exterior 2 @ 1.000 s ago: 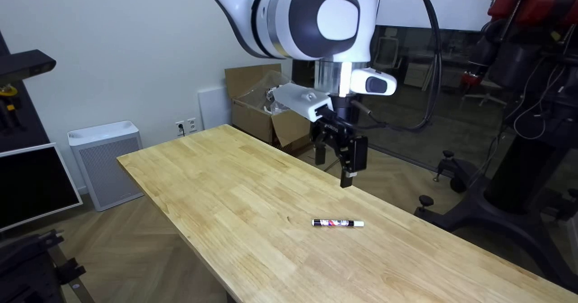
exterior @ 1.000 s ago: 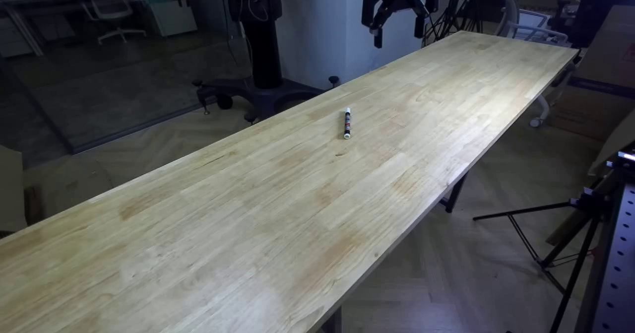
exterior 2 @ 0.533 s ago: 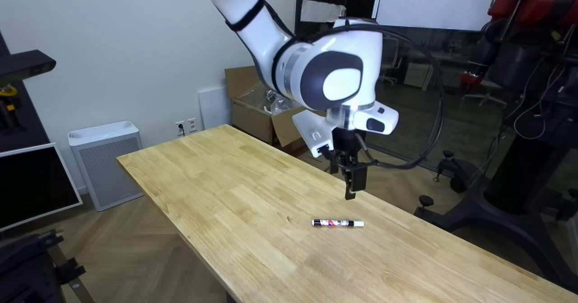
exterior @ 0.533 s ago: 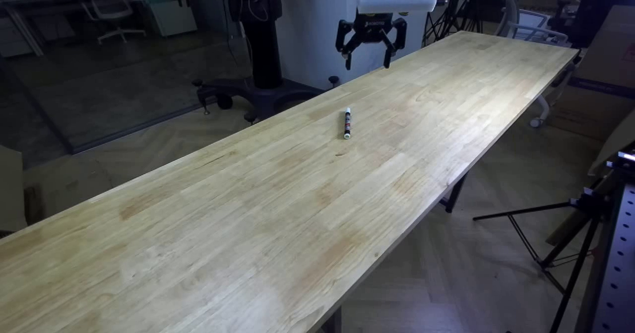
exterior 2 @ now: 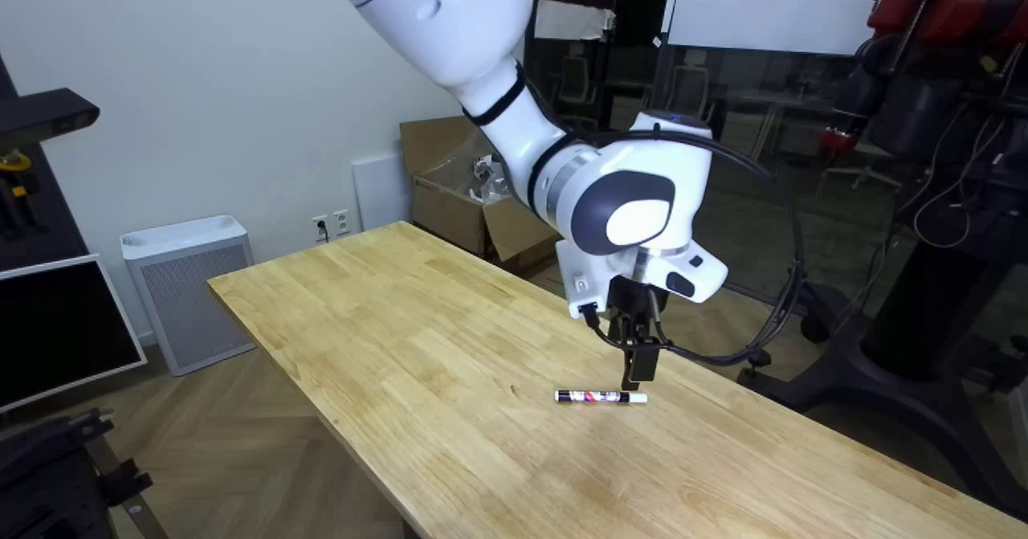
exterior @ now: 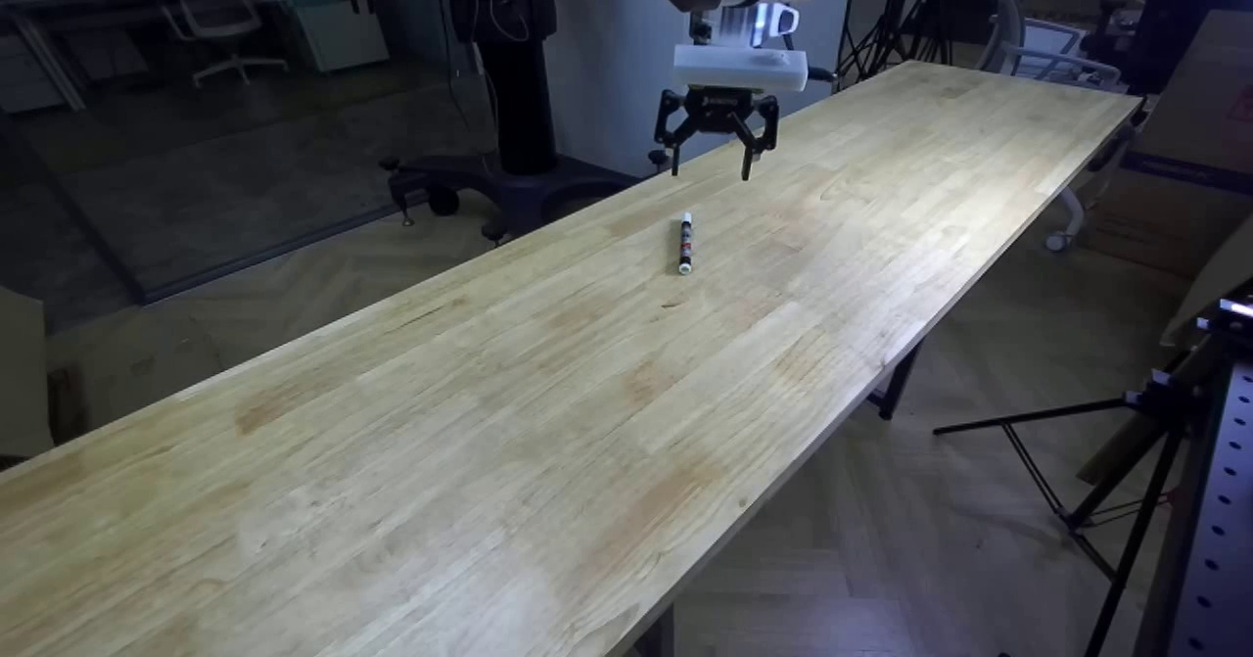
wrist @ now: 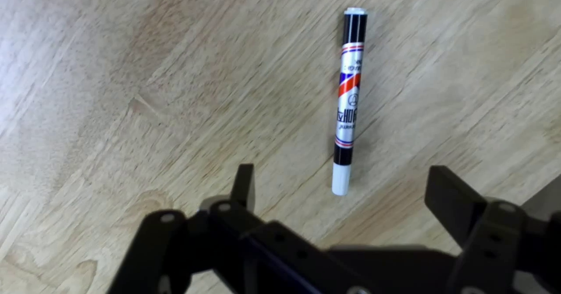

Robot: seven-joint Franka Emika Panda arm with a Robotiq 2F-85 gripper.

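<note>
A marker pen lies on the light wooden table. It has a black body, a white, red and blue label and a white cap. It shows in both exterior views (exterior: 685, 244) (exterior 2: 594, 397) and in the wrist view (wrist: 349, 101). My black gripper (exterior: 711, 176) points down above the table, a little off the marker's white-cap end, with its fingers wide apart and nothing between them. In an exterior view the gripper (exterior 2: 632, 382) appears just behind the cap, one finger mostly hiding the other. In the wrist view the white cap reaches between the lines of the two fingertips (wrist: 342, 171).
The long wooden table (exterior: 470, 442) runs under the arm. A black wheeled stand (exterior: 524, 172) is beyond its far edge. A tripod (exterior: 1126, 481) stands off its near side. An open cardboard box (exterior 2: 450, 214) and a white air purifier (exterior 2: 193, 290) are by the wall.
The arm has come down and across over the table, bringing the open gripper closer to the marker's cap end. The marker has not moved.
</note>
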